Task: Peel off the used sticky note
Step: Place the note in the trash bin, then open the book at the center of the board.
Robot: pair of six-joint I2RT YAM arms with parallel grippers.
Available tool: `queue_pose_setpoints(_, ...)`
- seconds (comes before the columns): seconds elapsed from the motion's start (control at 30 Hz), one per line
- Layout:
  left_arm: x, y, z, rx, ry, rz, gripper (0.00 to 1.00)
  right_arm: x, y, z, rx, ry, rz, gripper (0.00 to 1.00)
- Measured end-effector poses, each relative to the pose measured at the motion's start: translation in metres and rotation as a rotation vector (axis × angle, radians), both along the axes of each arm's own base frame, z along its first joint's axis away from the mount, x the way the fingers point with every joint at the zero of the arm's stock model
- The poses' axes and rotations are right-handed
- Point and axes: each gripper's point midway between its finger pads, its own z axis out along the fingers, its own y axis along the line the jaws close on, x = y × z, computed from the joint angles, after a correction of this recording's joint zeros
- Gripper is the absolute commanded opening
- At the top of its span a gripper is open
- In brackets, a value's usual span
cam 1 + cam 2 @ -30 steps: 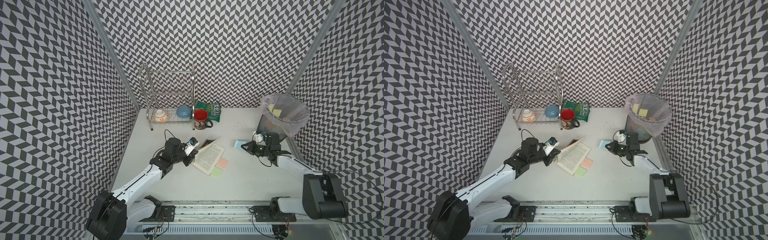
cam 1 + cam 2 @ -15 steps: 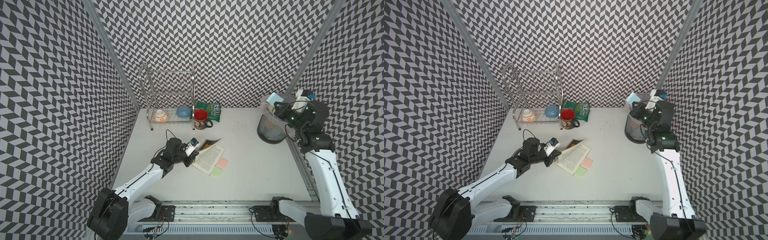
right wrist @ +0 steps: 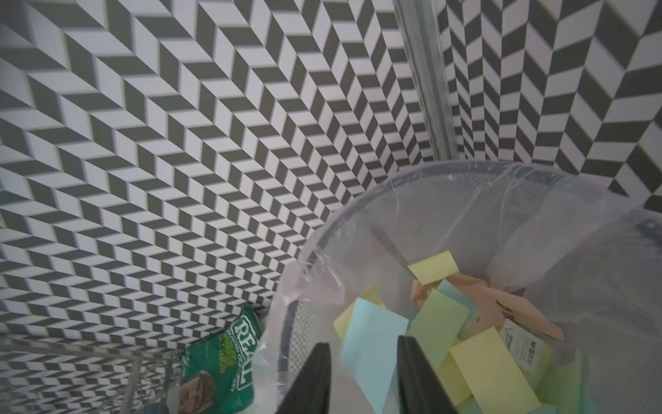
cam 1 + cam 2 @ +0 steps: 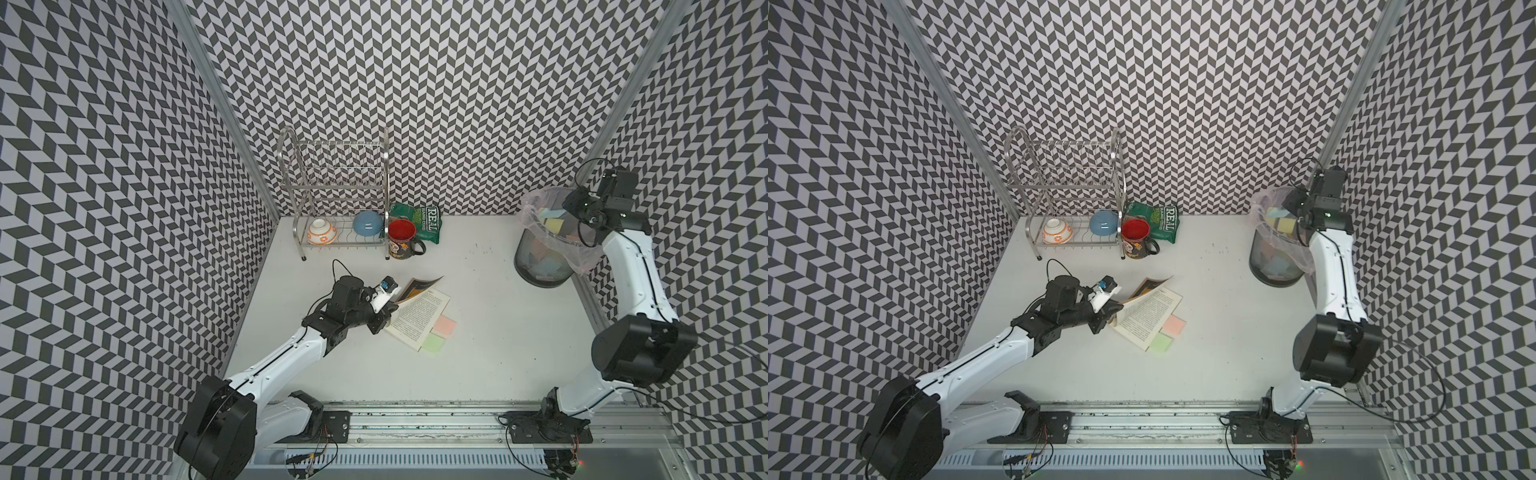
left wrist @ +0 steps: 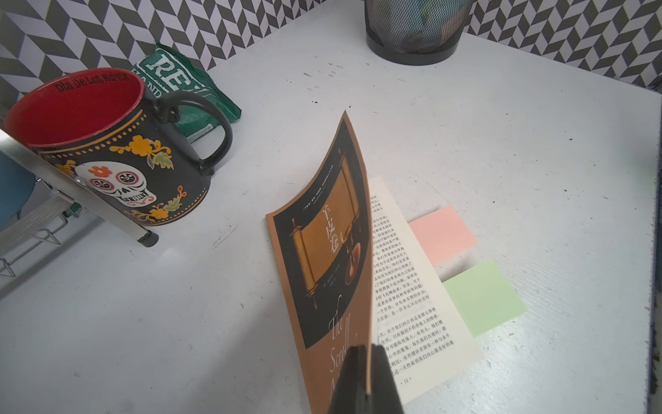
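Left fingers (image 5: 358, 380) pinch the book cover (image 5: 333, 229), lifting it off the open page (image 5: 404, 297); right fingers (image 3: 417, 372) stand apart, empty, above the bin (image 4: 540, 266), where a blue note (image 3: 372, 340) lies among others. Pink note (image 4: 445, 325) and green note (image 4: 434, 343) stick out from the page edge. White table (image 4: 478, 365), scuffed, walled by grey chevron panels (image 4: 415, 83); rack (image 4: 336, 195), mug (image 4: 401, 240) and bag (image 4: 424, 218) at the back

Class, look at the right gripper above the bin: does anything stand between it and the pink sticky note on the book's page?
Nothing visible. The right gripper hangs open over the bin; bare table lies between it and the pink sticky note.
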Motion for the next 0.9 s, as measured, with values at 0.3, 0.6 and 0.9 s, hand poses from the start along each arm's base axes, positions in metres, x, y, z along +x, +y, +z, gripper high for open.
queue_pose_setpoints(0.3,0.0,0.0,0.0,0.001,0.0,-0.001,0.0,-0.007,0.011,0.015,0.008,-0.012,0.047,0.67)
queue_pose_setpoints(0.6,-0.002,-0.006,0.009,0.023,-0.001,-0.035,1.0,-0.084,0.115,0.077,0.039,-0.224,0.29,0.69)
queue_pose_setpoints(0.9,0.046,0.025,0.074,0.001,-0.126,0.112,0.96,-0.168,0.268,-0.094,0.24,0.048,0.674,0.73)
